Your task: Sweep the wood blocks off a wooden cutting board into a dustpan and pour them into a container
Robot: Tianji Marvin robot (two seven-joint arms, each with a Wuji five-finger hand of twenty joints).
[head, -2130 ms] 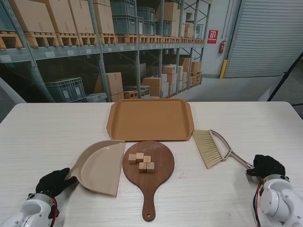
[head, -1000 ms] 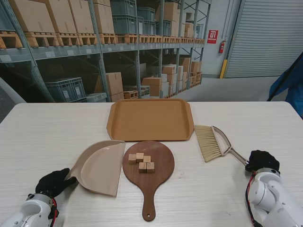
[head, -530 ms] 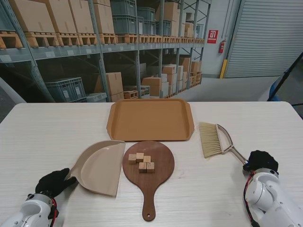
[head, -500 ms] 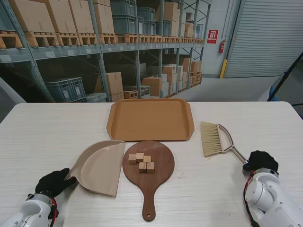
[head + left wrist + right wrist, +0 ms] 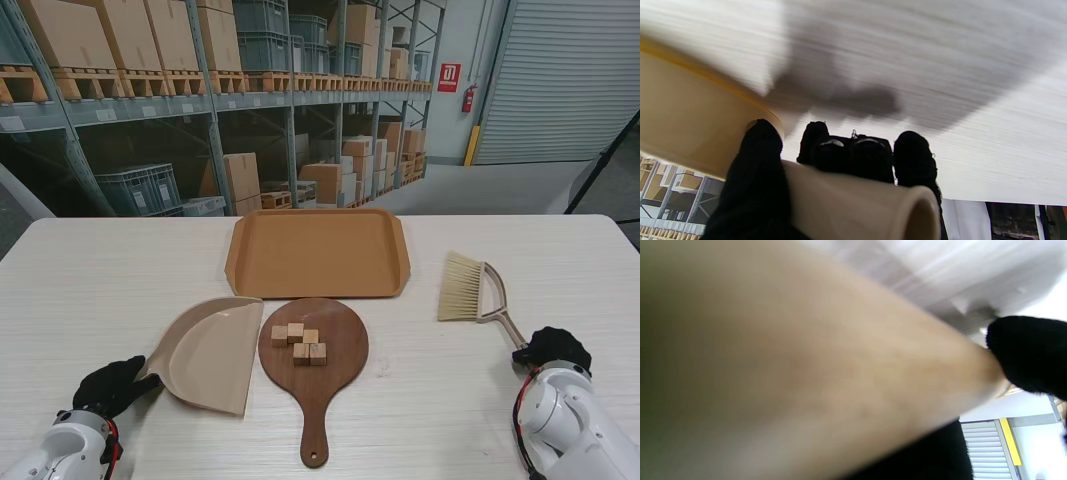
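- A pale wood-grain table (image 5: 90, 270) stood in a warehouse, with racks of cartons and crates behind it at twelve o'clock.
- The round wooden cutting board (image 5: 335, 362) lay at the table's centre, its handle pointing to six o'clock; five wood blocks (image 5: 300, 342) sat clustered on its round part, slightly toward ten o'clock of the disc's centre.
- The dustpan (image 5: 210, 352) lay just at nine o'clock of the board, its straight open lip facing the board and nearly touching the rim; nothing lay in it.
- The left hand (image 5: 113, 385) was wrapped around the dustpan's tubular handle; in the left wrist view the fingers (image 5: 756, 173) curled over that cream tube.
- The right hand (image 5: 558, 347) gripped the end of the brush (image 5: 470, 290) handle; the right wrist view was blurred, showing only tan handle against a black fingertip.
- The brush's long axis ran from five o'clock at the hand to eleven o'clock at the bristles, which sat well apart from the board, at its two o'clock.
- My judgement: the bristles must cross toward nine o'clock to land beyond the blocks.
- The orange tray (image 5: 385, 280), presumably the container, lay at twelve o'clock of the board and held nothing.
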